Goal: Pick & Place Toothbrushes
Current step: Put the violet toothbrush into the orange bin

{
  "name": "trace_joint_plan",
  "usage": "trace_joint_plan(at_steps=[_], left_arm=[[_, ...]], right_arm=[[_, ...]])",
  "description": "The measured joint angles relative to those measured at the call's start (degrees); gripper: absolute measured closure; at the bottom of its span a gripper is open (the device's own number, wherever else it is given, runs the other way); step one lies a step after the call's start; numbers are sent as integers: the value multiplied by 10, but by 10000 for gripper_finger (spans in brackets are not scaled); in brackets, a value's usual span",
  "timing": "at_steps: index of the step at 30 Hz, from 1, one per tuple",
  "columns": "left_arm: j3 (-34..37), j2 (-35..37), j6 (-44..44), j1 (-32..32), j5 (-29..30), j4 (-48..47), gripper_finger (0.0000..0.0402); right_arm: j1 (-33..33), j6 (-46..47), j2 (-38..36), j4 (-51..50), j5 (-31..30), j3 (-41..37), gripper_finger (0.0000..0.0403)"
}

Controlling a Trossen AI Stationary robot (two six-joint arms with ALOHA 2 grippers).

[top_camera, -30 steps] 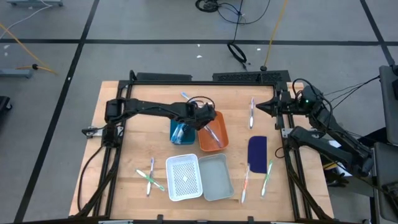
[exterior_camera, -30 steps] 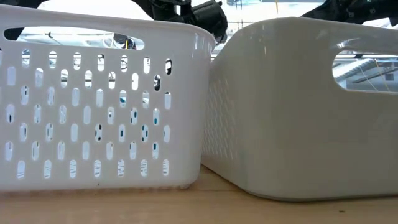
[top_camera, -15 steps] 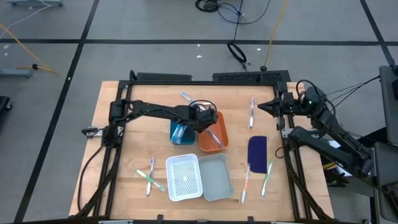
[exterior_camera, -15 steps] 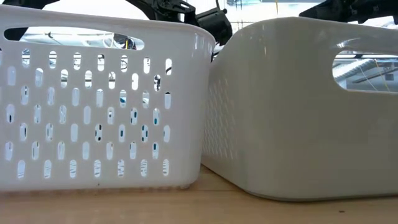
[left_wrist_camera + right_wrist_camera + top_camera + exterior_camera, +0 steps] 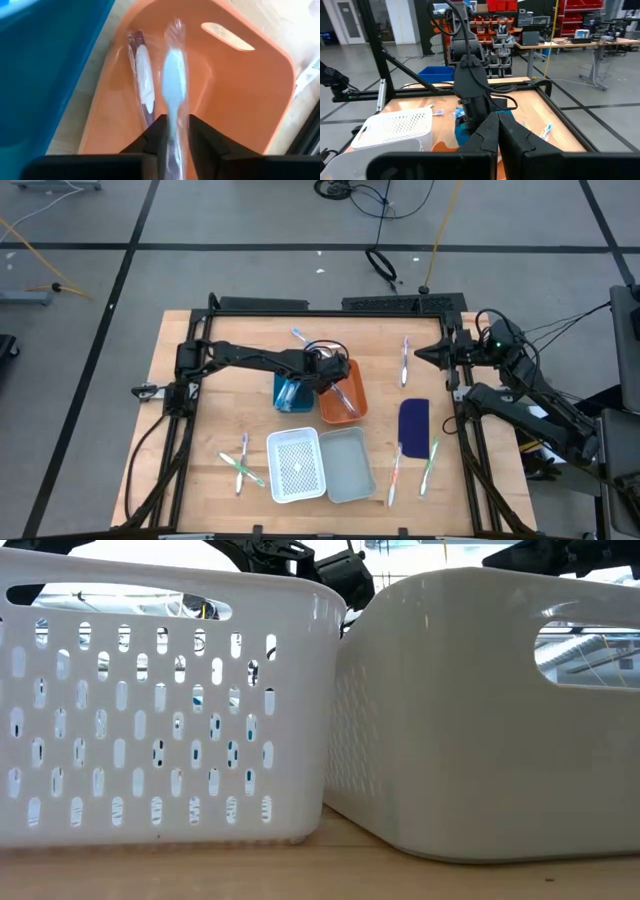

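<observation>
My left gripper (image 5: 328, 375) hangs over the orange bin (image 5: 352, 408) at mid-table, opening around a clear-wrapped light blue toothbrush (image 5: 174, 75). A second wrapped toothbrush (image 5: 142, 85), white and dark, lies on the bin's floor. More toothbrushes lie flat on the table: one far of the blue bin (image 5: 298, 335), one at the far right (image 5: 405, 360), two crossed at the near left (image 5: 242, 463), and two at the near right (image 5: 396, 473) (image 5: 430, 463). My right gripper (image 5: 422, 352) waits shut at the table's far right edge. My left gripper is letting go of the toothbrush's handle (image 5: 174, 119) between its two fingers (image 5: 156, 131). The toothbrush runs along the fingers and sticks out ahead of them. Its head end is over the orange bin's inside, clear of the table.
A blue bin (image 5: 288, 392) stands against the orange bin's left side. A white perforated basket (image 5: 296, 465) and a smooth pale bin (image 5: 346, 463) stand side by side near the front edge. A dark blue flat oblong piece (image 5: 413, 422) lies at the right.
My left gripper has moved a little toward the table's right, over the orange bin, still holding the toothbrush, and is now letting it go.
</observation>
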State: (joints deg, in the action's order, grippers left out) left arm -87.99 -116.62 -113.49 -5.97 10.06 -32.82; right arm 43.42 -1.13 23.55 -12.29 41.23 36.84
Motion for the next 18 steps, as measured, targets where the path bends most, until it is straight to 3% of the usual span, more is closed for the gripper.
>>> trace_joint_plan(at_steps=[9,18], left_arm=[[0,6,19,0,-11,1,227],[0,74,108,18,54,40,208]], right_arm=[[0,0,0,0,10,0,403],[0,0,0,0,9,0,403]])
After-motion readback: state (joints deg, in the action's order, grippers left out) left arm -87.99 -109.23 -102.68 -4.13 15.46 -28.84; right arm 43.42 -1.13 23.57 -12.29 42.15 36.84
